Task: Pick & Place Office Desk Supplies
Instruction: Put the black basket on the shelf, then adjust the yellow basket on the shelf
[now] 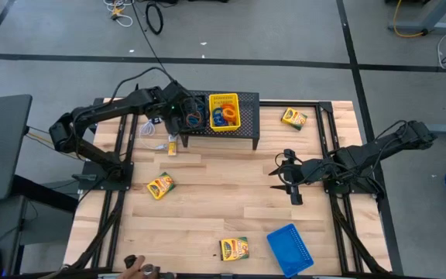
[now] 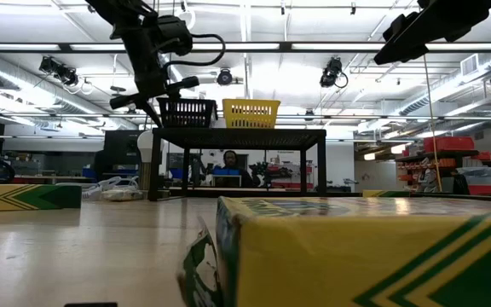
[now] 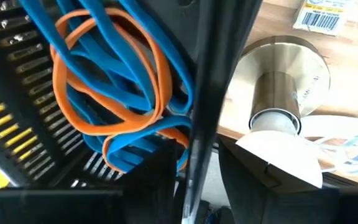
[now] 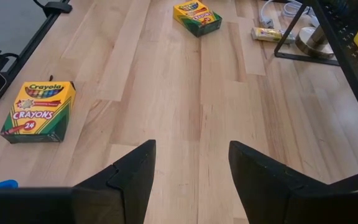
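A black mesh tray (image 1: 197,116) holding blue and orange rubber bands (image 3: 110,93) stands on a black mesh stand (image 1: 242,133), with a yellow tray (image 1: 224,111) beside it. My left gripper (image 3: 204,171) is at the black tray's left wall, open, one finger inside the tray and one outside. My right gripper (image 1: 276,174) hovers open over bare table at the right. Crayon boxes lie at the far right (image 1: 293,118), left (image 1: 159,186) and near edge (image 1: 234,248). A blue tray (image 1: 290,249) lies at the near right. My left gripper comes slanting down from the table's left, and its fingers (image 3: 263,180) straddle the black tray's left wall (image 3: 202,106). I cannot tell whether either finger touches the wall. The tray rests on the stand's top.
A white round object with a metal base and cord (image 3: 278,118) lies on the table just left of the stand, beside a small pack (image 1: 172,147). The middle of the wooden table (image 1: 223,194) is bare. A crayon box (image 2: 356,256) fills the low view's foreground.
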